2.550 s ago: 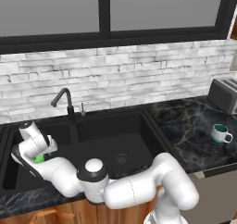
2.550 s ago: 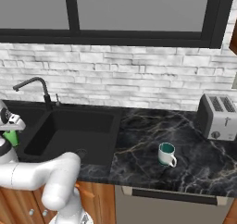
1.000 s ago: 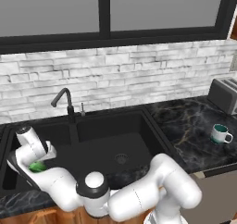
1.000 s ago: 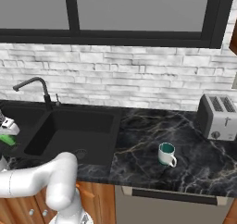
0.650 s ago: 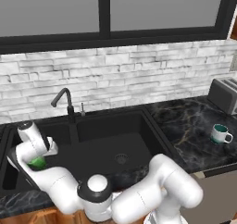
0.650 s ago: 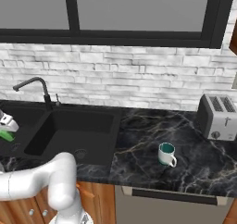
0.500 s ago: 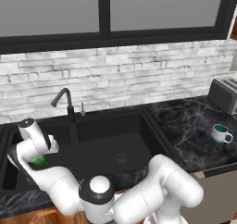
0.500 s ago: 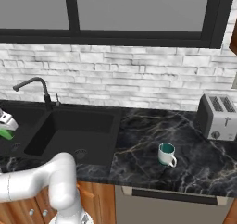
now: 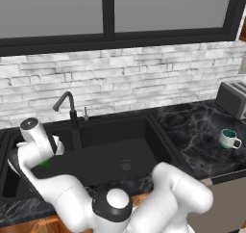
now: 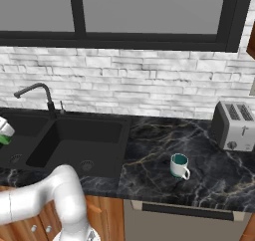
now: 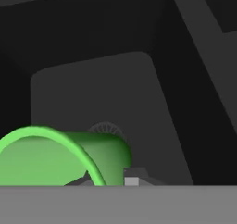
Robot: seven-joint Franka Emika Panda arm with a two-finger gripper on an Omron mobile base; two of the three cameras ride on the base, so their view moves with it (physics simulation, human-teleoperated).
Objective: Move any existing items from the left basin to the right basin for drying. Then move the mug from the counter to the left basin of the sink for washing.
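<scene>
Since the earlier frames the hand point(image 9: 46, 156) has risen a little over the left basin point(image 9: 12, 179) and carries the green cup point(image 9: 45, 163) up with it; the base cameras have not shifted. In the left base view the hand hangs above the basin floor, nearer the front rim than the faucet point(image 9: 67, 110), with the cup showing as a small green patch just under the white wrist. In the right base view the same cup point(image 10: 4, 139) sits at the frame's left edge, below the white end of the arm. In the hand view the cup point(image 11: 65, 156) lies right against the fingertips, its open rim turned toward the camera and its body running away from the hand; the fingers are drawn in narrow and pinch the cup's wall, one dark tip point(image 11: 132, 174) showing just outside it. Beyond the cup, further along the hand's line of sight, a round drain point(image 11: 105, 127) shows on the black basin floor. The right basin point(image 9: 120, 148) lies on the far side of the divider from the hand. The white mug point(image 9: 228, 138) stands upright on the counter point(image 9: 197, 131), well apart from the hand beyond the right basin, with a toaster point(image 9: 232, 98) behind it.
</scene>
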